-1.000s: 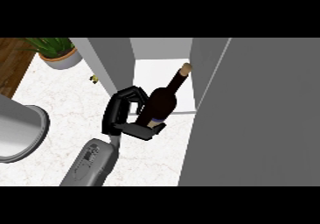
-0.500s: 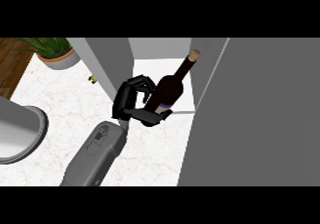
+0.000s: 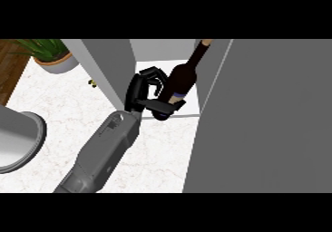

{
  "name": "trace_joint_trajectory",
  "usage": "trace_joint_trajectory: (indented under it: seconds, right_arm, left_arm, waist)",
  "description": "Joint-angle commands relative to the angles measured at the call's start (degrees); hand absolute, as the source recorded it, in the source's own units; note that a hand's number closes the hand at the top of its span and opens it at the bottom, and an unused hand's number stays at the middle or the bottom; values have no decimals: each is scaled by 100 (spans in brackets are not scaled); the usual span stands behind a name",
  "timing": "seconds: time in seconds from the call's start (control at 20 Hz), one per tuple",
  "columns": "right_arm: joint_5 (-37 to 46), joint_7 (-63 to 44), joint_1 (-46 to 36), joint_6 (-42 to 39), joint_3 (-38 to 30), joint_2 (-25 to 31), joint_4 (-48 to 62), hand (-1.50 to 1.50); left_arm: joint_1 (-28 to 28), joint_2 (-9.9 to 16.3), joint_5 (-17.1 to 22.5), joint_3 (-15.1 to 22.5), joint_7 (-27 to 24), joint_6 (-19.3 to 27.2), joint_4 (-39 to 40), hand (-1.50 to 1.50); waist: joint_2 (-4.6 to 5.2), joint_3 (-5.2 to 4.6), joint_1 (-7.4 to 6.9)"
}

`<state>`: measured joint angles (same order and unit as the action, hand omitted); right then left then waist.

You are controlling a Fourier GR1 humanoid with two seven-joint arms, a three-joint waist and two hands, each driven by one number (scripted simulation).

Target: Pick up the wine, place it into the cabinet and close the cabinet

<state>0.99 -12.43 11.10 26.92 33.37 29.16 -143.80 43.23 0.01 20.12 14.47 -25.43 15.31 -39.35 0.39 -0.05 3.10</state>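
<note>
Wine bottle [image 3: 181, 82], dark glass with a pale band of label low on its body, stands tilted with its neck leaning far and to the right, its tan cap reaching the top of the view. No writing on the label can be read. The bottle sits at the mouth of the cabinet [image 3: 275, 113], in the gap between a grey upright panel [image 3: 105, 72] on the left and the large grey cabinet door on the right; its base shows just below the hand, but I cannot tell whether it rests on the white cabinet floor or hangs just above it. One black hand [image 3: 145, 93] has its fingers and thumb curled round the lower part of the bottle from the left and near side, the thumb crossing below the label. Its grey forearm [image 3: 101, 152] runs from the near lower left up to the wrist; which arm it is cannot be settled from the view, though it comes in left of centre. The other hand does not show. On the marbled white counter [image 3: 162, 158], a grey round vessel [image 3: 15, 142] is cut off at the left edge, a potted green plant [image 3: 51, 54] stands far left, and a small dark-and-yellow object [image 3: 92, 83] lies beside the panel, too small to identify.
</note>
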Motion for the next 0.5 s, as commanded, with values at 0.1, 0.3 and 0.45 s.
trace_joint_trajectory:
  seconds: [0.1,0.3,0.45]
  right_arm:
    - [-153,20,442,-47,266,-33,-833,-150]
    - [-411,-58,354,-203,139,-6,-842,-150]
    - [-396,85,479,-252,95,33,-879,-150]
  left_arm:
    - [676,-1,187,161,-230,381,1042,150]
    - [1100,-1,144,166,40,412,1611,150]
    - [1206,-1,281,1,-129,556,1962,150]
  waist:
    - [16,3,134]
    - [42,2,137]
    - [73,0,250]
